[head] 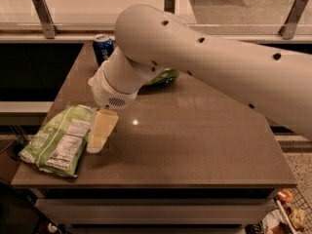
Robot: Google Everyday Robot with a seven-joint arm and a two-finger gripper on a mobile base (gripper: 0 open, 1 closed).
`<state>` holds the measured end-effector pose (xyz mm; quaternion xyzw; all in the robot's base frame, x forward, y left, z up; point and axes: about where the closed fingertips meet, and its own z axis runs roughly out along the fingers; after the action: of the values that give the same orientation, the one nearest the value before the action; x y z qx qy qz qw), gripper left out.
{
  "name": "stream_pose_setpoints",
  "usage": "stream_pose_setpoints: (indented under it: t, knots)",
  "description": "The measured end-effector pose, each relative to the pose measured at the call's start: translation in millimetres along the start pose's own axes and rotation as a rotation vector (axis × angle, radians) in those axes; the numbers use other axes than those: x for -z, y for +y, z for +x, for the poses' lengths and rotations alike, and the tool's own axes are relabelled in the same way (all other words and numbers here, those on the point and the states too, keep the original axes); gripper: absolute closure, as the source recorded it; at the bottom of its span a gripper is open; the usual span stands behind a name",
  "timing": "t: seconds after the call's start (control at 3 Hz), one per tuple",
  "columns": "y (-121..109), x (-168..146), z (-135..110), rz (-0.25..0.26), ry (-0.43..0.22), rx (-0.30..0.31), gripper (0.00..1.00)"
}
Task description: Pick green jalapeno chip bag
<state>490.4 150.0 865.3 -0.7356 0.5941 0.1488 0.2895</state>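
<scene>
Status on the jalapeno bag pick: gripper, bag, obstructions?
Gripper low at the green jalapeno chip bag edge, contact unclear. Bag flat on table, not lifted. Nothing between them; soda can far back.

Matt hand (pixel 97 139) beside crinkly chip bag (pixel 56 140) — glossy table (pixel 195 145).

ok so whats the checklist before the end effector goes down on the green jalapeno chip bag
1. Target found: green jalapeno chip bag lies flat, white label panel up, at the front left of the table: ok.
2. End effector lined up: it is at the bag's right edge, not over its middle: not ok.
3. End effector touching the bag: cannot tell.
4. Wrong item out of the way: the smaller green bag sits farther back, partly hidden by the arm: ok.
5. Soda can upright at the back left, apart from the bag: ok.
6. Bag's left corner reaches the table's edge; whether it is fully supported: cannot tell.
</scene>
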Motion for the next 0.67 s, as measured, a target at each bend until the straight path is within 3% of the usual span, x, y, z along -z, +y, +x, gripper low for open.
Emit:
stream_pose_setpoints:
  t: [0.67]
  knots:
    - [19.0, -29.6, -22.3, -0.096, 0.015, 0.024, 0.00]
